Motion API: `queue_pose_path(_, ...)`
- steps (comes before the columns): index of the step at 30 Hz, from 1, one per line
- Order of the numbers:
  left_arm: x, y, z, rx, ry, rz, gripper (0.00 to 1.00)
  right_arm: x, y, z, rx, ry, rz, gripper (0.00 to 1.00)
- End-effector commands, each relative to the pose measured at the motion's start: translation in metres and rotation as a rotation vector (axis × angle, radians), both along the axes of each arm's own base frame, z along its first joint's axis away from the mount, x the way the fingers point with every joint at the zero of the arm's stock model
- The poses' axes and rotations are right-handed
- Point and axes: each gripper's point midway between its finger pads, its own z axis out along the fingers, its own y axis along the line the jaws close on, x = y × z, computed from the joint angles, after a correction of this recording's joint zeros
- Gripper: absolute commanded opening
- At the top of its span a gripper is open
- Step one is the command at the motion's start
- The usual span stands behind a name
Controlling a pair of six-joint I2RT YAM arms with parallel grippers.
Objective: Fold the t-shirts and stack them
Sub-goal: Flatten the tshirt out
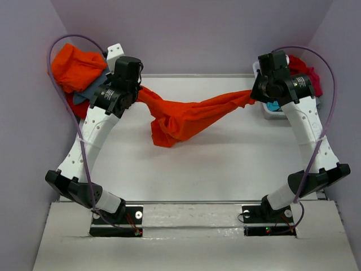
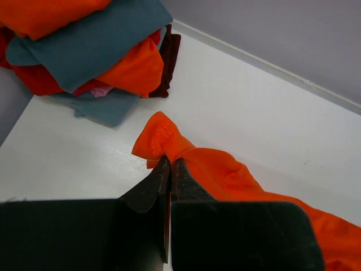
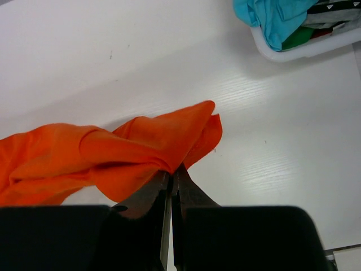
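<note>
One bright orange t-shirt [image 1: 186, 118] is held stretched between two grippers, sagging in the middle over the desk [image 1: 225, 169]. The jaws of the left gripper [image 2: 170, 165] are clenched on one bunched end, those of the right gripper [image 3: 174, 172] on the other. One pile of shirts [image 2: 96, 45] is seen at the far left corner, in orange, slate-grey, red and maroon layers; an exact count cannot be made. One white basket [image 3: 293, 52] holding turquoise cloth [image 3: 271, 20] is set far right. The white desk is enclosed by pale lilac walls [image 1: 192, 34].
</note>
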Motion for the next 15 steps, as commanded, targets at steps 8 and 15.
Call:
queue_pose_path(8, -0.03, 0.055, 0.073, -0.013, -0.198, 0.183, 0.06, -0.011, -0.028, 0.013, -0.012, -0.057, -0.101, 0.07)
queue_pose_path(15, -0.045, 0.068, 0.086, -0.019, -0.235, 0.228, 0.06, -0.014, -0.031, 0.021, -0.016, -0.083, -0.106, 0.07)
